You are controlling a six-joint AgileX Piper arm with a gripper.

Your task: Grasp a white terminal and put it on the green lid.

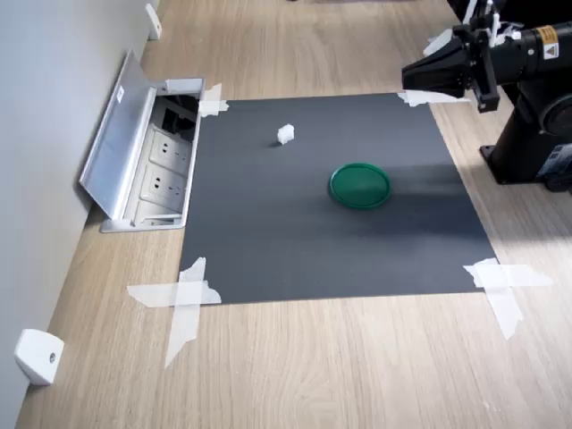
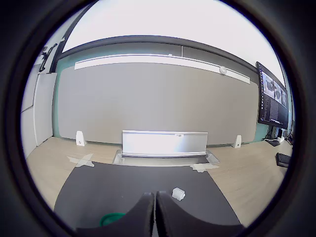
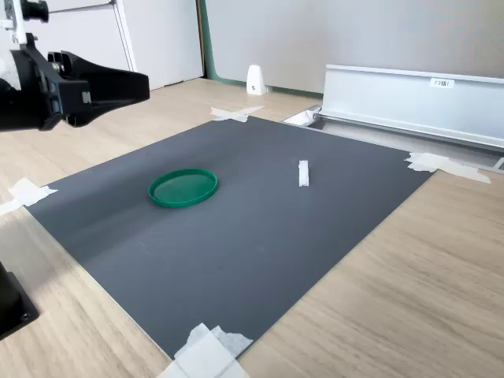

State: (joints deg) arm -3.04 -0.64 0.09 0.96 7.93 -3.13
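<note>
Fingers (image 2: pixel 143 217) of the gripper (image 1: pixel 420 76) are pressed together, holding nothing, at the first exterior view's upper right. On the dark mat (image 1: pixel 268 241), the white terminal (image 1: pixel 285 134) sits upper-centre, apart from the green lid (image 1: pixel 359 186) near mid-frame.

First exterior view: camera high up, looks down at surface (image 1: pixel 295 375), whole dark mat (image 1: pixel 331 241) seen, wall on first exterior view's left. Second exterior view: camera low, close to mat (image 3: pixel 260 236) corner, looks across toward wall. Wrist view: camera sits behind hand (image 2: pixel 154 210), looks along mat toward wall. All three share mat, green lid (image 1: pixel 359 186), white terminal (image 1: pixel 285 134).
</note>
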